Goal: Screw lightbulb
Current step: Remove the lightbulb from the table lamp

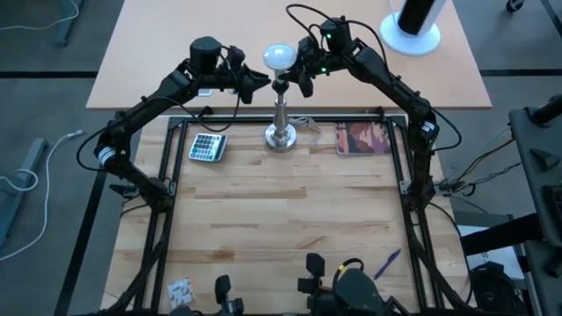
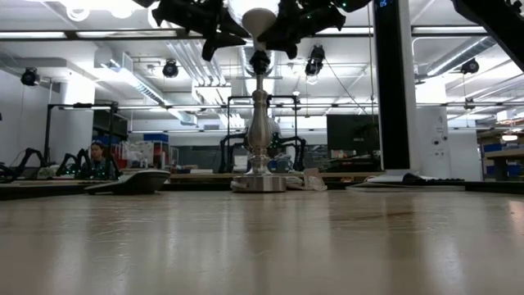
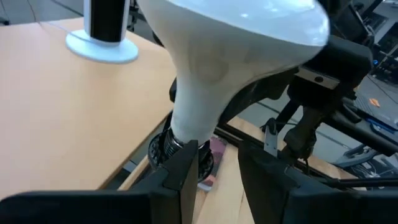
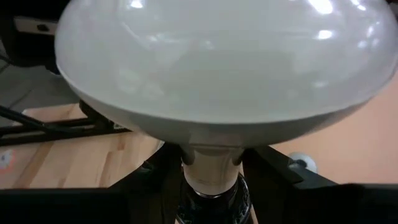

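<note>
Progress: the lightbulb [image 1: 278, 57] stands upright with its screw base entered into the black socket on top of the silver stand [image 1: 281, 133], near the far edge of the wooden surface [image 1: 290, 219]. How deep the thread sits I cannot tell; the wrist views show the bulb's neck meeting the socket collar, so I judge seating begun and final tightening unconfirmed.

Left tool [image 1: 252, 82]: just beside the bulb's neck. Its two fingers [image 3: 186, 177] stand partly apart with the neck beyond the gap; I see no firm clamp, so I judge it released or nearly so.

Right tool [image 1: 300, 77]: on the opposite side, fingers flanking the neck at a moderate spread. Whether they press it I cannot tell.
</note>
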